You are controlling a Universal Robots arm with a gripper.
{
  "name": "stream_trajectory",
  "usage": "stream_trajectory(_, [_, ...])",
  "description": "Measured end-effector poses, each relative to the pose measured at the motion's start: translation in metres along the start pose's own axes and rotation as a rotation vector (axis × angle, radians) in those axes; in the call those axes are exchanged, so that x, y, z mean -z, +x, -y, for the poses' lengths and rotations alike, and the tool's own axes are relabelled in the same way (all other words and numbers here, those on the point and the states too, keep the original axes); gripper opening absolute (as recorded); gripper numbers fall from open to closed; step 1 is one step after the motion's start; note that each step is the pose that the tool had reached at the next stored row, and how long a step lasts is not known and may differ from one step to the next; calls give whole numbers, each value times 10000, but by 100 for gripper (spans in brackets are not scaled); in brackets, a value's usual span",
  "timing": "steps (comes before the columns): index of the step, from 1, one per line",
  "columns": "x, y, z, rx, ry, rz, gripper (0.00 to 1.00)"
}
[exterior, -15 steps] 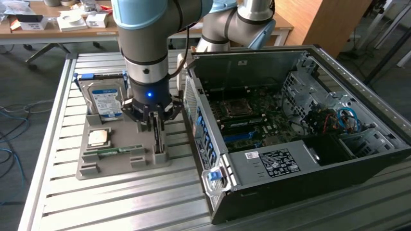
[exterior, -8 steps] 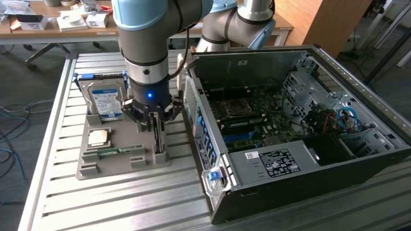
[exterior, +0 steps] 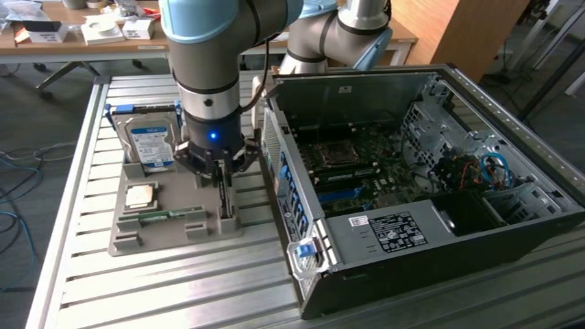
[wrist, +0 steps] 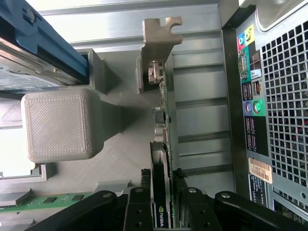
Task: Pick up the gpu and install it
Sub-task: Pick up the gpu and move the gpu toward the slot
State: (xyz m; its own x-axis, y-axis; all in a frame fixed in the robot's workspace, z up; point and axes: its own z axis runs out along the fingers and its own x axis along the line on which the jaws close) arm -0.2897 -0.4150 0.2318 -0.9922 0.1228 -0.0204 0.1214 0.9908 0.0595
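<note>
Reaching down from twelve o'clock in the exterior view, the arm sets its gripper (exterior: pixel 222 179) over the grey tray (exterior: pixel 137 240) on the slatted table (exterior: pixel 183 291). The graphics card (exterior: pixel 226 202) stands on edge in a slot at the tray's three o'clock side, directly under the gripper. On the same tray the hard drive (exterior: pixel 151 145) lies toward eleven o'clock of the card, and the processor chip (exterior: pixel 139 197) and the memory stick (exterior: pixel 164 215) toward nine. The open computer case (exterior: pixel 366 281) stands just beside the tray at three o'clock.

Seen from the wrist, the gripper (wrist: pixel 161 192) stands astride the card (wrist: pixel 162 118), its black fingers (wrist: pixel 139 204) closed, one on each face, pinching it. The card's silver bracket (wrist: pixel 159 43) is at its far end. The case's rear ports (wrist: pixel 250 110) flank one side, and the hard drive (wrist: pixel 29 77) and a grey tray post (wrist: pixel 60 125) the other.
</note>
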Motion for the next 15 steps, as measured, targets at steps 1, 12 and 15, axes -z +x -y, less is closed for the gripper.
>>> stream_trajectory(1, [0, 0, 0, 1, 0, -1, 31])
stream_trajectory(12, [0, 0, 0, 0, 0, 0, 27])
stream_trajectory(15, [0, 0, 0, 171, -3, -10, 27])
